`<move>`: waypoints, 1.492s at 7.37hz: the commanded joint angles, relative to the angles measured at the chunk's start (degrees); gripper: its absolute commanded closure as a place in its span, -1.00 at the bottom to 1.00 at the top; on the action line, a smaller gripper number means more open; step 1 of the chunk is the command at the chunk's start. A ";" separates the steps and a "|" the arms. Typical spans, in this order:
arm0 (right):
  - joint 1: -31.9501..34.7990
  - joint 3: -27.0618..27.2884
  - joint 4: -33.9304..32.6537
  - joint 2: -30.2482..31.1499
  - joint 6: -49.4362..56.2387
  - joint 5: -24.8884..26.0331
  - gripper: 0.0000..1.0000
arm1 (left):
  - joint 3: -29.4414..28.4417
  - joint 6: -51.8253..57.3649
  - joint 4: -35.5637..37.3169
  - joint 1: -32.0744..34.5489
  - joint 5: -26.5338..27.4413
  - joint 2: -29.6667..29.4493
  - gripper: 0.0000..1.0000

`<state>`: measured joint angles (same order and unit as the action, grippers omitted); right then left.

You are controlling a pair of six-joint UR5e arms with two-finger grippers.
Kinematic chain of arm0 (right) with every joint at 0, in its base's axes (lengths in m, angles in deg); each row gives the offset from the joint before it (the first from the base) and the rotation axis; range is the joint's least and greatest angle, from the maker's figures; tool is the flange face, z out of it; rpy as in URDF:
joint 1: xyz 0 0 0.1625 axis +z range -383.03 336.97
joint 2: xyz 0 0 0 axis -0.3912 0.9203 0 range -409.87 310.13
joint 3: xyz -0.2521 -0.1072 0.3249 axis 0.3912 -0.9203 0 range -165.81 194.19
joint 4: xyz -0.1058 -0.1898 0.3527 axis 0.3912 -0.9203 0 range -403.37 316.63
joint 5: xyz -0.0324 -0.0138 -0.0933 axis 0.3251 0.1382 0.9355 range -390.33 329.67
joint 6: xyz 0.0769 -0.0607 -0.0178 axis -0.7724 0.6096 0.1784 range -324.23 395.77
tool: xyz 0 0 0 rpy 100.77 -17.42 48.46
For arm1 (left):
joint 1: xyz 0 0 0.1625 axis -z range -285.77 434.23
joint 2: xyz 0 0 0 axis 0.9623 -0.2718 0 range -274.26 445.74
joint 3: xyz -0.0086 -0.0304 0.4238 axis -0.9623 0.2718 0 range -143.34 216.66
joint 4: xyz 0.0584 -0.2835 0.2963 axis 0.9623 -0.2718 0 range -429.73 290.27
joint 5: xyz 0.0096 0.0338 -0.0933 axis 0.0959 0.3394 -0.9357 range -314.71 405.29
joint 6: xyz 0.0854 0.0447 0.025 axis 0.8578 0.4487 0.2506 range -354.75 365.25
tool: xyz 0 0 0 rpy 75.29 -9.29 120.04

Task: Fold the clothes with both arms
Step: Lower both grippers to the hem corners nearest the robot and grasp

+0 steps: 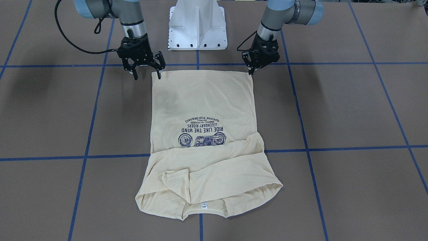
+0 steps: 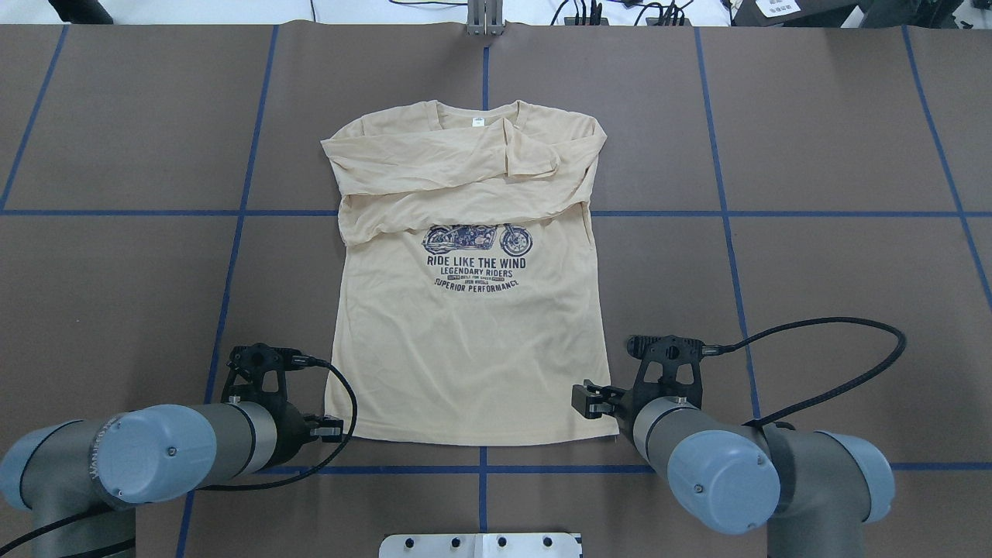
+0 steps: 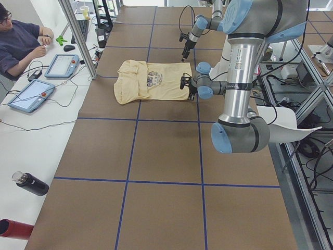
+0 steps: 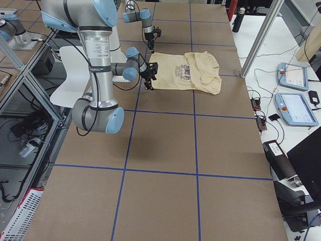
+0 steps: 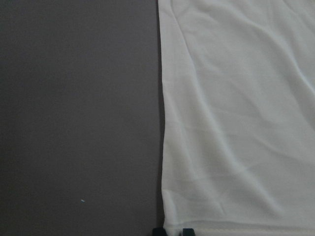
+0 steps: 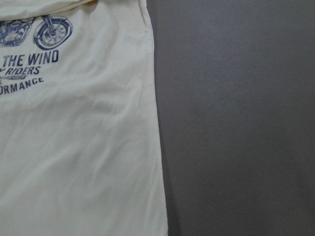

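- Shirt (image 2: pixel 465 356): pale cream-yellow all over, with a navy motorcycle print and navy lettering on the chest, and there's a tiny white label (image 2: pixel 477 121) at the neck.
- Table (image 1: pixel 351 107): flat brown, crossed by a grid of blue lines.
- Left arm (image 1: pixel 269 30) and right arm (image 1: pixel 133 28): silver-grey, with light-blue caps at the joints.
- Left gripper (image 1: pixel 250 71) and right gripper (image 1: pixel 147 76): black, and a black cable (image 2: pixel 904 341) too.
- Base (image 1: pixel 197 30): plain white.
- Off at the side, a black bottle (image 3: pixel 30 183).

A pale shirt (image 5: pixel 236 118) lies flat on the brown table (image 5: pixel 74 118). Tips of the left gripper (image 5: pixel 172 231) show at its hem corner, closed.
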<state>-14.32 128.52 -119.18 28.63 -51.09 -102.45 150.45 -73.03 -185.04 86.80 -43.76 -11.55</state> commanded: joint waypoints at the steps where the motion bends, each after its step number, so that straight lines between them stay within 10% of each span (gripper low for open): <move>1: -1.85 -1.31 0.05 -0.72 -2.07 1.89 -0.56 | 0.03 -0.03 0.00 0.00 0.02 0.08 1.00; 3: -3.34 -1.13 -0.13 -0.02 -2.96 2.77 -0.01 | -0.06 -0.03 0.00 0.00 0.11 0.08 1.00; 10: -5.11 -1.13 -0.74 0.25 -4.37 3.30 0.16 | -0.06 -0.12 -0.09 0.00 0.11 -0.01 1.00; 11: -5.11 -1.13 -0.74 0.25 -4.37 3.30 0.48 | -0.06 -0.03 -0.09 0.00 0.11 -0.01 1.00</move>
<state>-19.37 127.37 -119.92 28.85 -55.45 -99.17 150.39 -73.10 -185.13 86.80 -43.66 -11.54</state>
